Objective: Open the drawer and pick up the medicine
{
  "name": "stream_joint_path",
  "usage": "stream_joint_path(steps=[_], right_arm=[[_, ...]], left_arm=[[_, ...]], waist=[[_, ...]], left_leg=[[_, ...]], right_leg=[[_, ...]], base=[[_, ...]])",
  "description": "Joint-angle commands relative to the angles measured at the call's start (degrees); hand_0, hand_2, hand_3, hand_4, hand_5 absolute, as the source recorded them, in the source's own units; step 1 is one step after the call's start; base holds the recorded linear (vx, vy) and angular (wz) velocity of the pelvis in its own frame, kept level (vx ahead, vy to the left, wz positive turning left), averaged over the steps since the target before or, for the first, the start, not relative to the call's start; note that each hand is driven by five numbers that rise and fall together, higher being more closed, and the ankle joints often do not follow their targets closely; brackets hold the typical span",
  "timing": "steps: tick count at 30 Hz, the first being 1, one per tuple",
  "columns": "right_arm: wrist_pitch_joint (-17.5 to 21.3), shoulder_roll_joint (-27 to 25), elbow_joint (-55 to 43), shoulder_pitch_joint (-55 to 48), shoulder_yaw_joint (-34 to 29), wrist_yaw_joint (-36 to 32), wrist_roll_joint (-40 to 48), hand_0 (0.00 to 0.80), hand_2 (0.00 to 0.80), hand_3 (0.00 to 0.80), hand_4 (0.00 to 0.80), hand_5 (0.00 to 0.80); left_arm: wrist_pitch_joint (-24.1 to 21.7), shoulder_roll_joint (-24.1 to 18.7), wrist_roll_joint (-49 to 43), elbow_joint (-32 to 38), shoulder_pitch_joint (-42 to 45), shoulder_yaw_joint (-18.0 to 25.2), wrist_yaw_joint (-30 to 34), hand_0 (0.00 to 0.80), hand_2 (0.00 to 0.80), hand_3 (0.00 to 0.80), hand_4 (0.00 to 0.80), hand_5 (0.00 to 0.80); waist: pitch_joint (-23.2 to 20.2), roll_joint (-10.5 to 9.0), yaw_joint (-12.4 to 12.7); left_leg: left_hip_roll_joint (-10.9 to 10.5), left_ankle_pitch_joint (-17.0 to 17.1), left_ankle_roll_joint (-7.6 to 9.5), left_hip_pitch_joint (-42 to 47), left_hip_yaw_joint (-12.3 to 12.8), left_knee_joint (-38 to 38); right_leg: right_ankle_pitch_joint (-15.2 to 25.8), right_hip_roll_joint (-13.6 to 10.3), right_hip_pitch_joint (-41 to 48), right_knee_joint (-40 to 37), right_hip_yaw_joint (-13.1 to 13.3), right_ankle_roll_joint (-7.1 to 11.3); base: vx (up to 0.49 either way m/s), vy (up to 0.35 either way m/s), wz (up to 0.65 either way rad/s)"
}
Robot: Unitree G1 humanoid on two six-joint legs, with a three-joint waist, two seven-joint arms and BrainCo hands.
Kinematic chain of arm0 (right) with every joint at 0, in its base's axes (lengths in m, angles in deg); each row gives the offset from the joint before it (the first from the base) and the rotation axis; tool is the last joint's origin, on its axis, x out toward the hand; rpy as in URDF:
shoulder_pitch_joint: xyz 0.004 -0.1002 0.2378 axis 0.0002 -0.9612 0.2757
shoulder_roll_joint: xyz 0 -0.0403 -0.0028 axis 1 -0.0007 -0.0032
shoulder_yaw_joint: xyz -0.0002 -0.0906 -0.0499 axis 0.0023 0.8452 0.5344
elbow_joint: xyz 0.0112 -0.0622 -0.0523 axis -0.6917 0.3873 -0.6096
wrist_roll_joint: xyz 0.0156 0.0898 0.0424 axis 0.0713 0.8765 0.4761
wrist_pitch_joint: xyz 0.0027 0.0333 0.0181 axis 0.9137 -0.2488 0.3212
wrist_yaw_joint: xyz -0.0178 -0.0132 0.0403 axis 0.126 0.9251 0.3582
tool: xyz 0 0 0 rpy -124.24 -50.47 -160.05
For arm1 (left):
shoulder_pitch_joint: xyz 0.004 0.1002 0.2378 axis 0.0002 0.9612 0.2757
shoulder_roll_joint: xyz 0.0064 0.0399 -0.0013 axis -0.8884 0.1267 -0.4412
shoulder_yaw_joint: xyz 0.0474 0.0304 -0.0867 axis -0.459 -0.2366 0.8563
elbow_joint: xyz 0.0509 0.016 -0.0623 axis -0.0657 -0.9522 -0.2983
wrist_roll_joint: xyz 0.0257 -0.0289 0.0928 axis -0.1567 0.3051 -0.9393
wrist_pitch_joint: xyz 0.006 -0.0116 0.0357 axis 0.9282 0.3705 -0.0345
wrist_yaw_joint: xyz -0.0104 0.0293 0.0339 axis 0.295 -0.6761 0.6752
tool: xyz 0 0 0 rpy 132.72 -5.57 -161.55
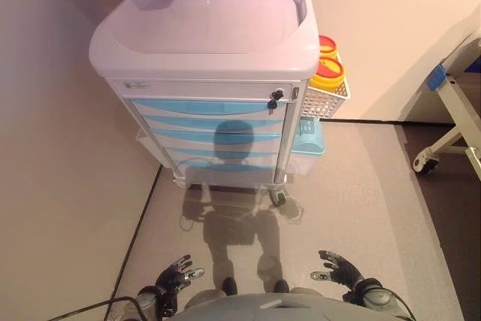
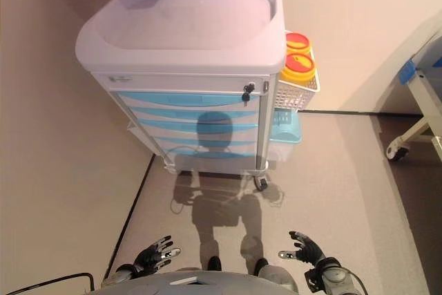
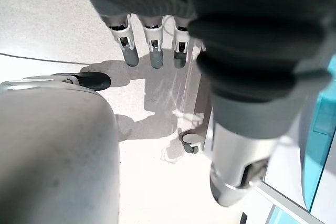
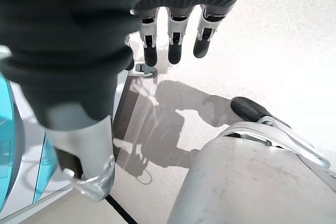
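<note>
A white medical cart [image 1: 210,35] stands ahead of me with several light blue drawers [image 1: 210,122], all shut. A small key lock [image 1: 276,97] sits at the right end of the top panel. No medicine shows in any view. My left hand [image 1: 174,274] hangs low at the bottom left, open and empty, far from the cart. My right hand [image 1: 340,267] hangs low at the bottom right, open and empty. In the wrist views the left hand's fingers [image 3: 152,43] and the right hand's fingers [image 4: 176,40] are relaxed over the floor.
A white wire basket [image 1: 325,99] on the cart's right side holds yellow containers with red lids [image 1: 328,69]. A light blue bin [image 1: 308,139] hangs below it. A wall runs along the left. A bed frame with a castor [image 1: 425,163] stands at the right.
</note>
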Motion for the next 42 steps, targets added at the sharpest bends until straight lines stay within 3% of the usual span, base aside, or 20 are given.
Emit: stream_joint_path(steps=[1,8,16,22,26,32,36,42], right_arm=[[2.36,0.71,0.84,2.96,0.21,0.13,1.29,0.0,0.0,0.0,0.0,0.0],[1.73,-0.17,-0.15,2.71,-0.31,1.11,1.48,0.0,0.0,0.0,0.0,0.0],[3.11,-2.54,-3.03,6.3,-0.17,2.25,6.88,0.0,0.0,0.0,0.0,0.0],[7.33,-1.92,-4.74,6.52,0.68,3.88,5.87,0.0,0.0,0.0,0.0,0.0],[5.36,-2.23,-7.35,6.97,1.57,6.31,5.39,0.0,0.0,0.0,0.0,0.0],[1.17,-3.4,-12.95,7.08,2.45,6.99,7.01,0.0,0.0,0.0,0.0,0.0],[-0.87,-4.15,-16.09,6.42,3.66,7.78,8.64,0.0,0.0,0.0,0.0,0.0],[-2.8,-5.5,-21.27,4.82,5.82,8.96,10.09,0.0,0.0,0.0,0.0,0.0]], left_arm=[[-1.51,-0.86,-1.67,-0.07,-2.14,-0.36,-1.29,0.0,0.0,0.0,0.0,0.0],[-1.8,-1.24,-2.48,-0.14,-2.93,-0.92,-4.3,0.0,0.0,0.0,0.0,0.0],[-5.27,-2.96,3.55,1.44,-6.98,-1.29,-4.15,0.0,0.0,0.0,0.0,0.0],[-6.77,-3.42,18.26,2.89,-10.32,1.86,1.51,0.0,0.0,0.0,0.0,0.0],[-6.03,-3.47,29.59,9.85,-12.8,3.67,2.97,0.0,0.0,0.0,0.0,0.0],[-4.47,-3.8,49.21,22.1,-17.48,4.69,7.62,0.0,0.0,0.0,0.0,0.0],[-4.22,-5.82,61.71,27.89,-22.34,6.24,11.99,0.0,0.0,0.0,0.0,0.0],[-4.2,-11.33,74.25,31.88,-31.01,9.87,12.74,0.0,0.0,0.0,0.0,0.0]], waist=[[-0.42,-2.52,0.82],[0.8,-2.18,0.22],[7.53,-2.13,-0.34],[12.95,-3.15,-1.61],[15.03,-3.9,-2.08],[16.65,-4.88,-3.19],[17.75,-6.15,-4.05],[18.71,-7.82,-6.03]], left_leg=[[-3.46,-5.56,1.37,-0.55,1.62,0.8],[-3.08,-5.09,1.3,-2.29,2.6,0.81],[-3.03,-5.22,2.86,-11.64,3.29,5.82],[-2.69,-7.29,4.24,-21.46,4.89,16.95],[-2.43,-9.67,4.55,-28.52,5.44,23.11],[-2.08,-10.64,5.17,-36.18,5.7,28.11],[-2.0,-11.48,5.44,-39.95,5.48,31.02],[-1.46,-12.63,5.65,-43.54,5.33,34.4]], right_leg=[[-0.52,-1.51,1.03,-1.45,1.49,3.95],[-0.12,-1.92,-1.3,-1.08,1.41,4.14],[-0.76,-2.93,-12.52,5.63,2.04,3.37],[-2.41,-3.79,-23.74,17.33,3.7,2.57],[-4.02,-2.93,-30.56,22.9,5.72,2.73],[-4.15,-1.16,-38.62,28.16,7.93,2.51],[-3.76,0.07,-41.78,29.71,8.89,2.33],[-3.07,2.05,-44.88,30.44,10.92,1.76]], base=[[0.089,0.043,-0.02],[0.069,0.061,-0.03],[-0.093,0.06,-0.11],[-0.033,0.069,-0.14],[-0.009,0.059,-0.19],[-0.017,0.045,-0.22],[0.001,0.0,-0.13],[0.023,0.016,-0.13]])
